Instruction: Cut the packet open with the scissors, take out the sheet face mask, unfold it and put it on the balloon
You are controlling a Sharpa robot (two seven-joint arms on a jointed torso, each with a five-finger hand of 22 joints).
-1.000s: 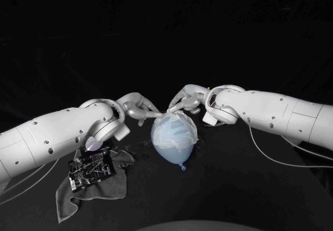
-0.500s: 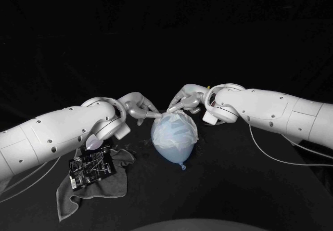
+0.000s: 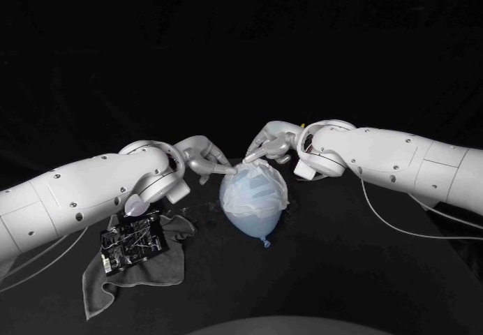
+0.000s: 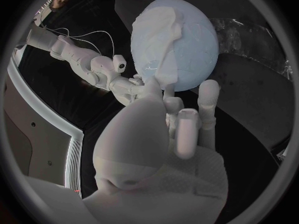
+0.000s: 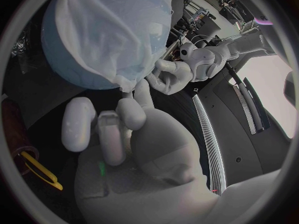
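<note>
**Both hands pinch the sheet mask at the balloon's far end**

A pale blue balloon (image 3: pixel 254 202) lies on the black tabletop (image 3: pixel 352 279) in the middle of the head view, its knotted end pointing toward the robot. A white sheet mask (image 3: pixel 257 183) is draped over the balloon's upper surface and covers much of the rounded far half. Creases run along the mask, and the balloon's blue shows bare toward the knot.

The left hand (image 3: pixel 206 159) sits just beside the balloon's far end on the robot's left. Its fingertips are drawn together on the mask's edge, where the sheet gathers into a small fold. In the left wrist view a raised ridge of mask runs down the balloon to the tips of this hand, and the other fingers stand up close to the balloon's side.

The right hand (image 3: pixel 270 145) reaches in from the opposite side and meets the same far end. Its fingers are closed on a bunched corner of the mask at the top of the balloon. The right wrist view shows that bunch pulled to a point at one fingertip. The two hands are close together, with the gathered mask between them.

Near the left arm's wrist, well apart from the balloon, the dark packet (image 3: pixel 133 242) lies on a grey cloth (image 3: pixel 141 272) spread on the tabletop.
</note>
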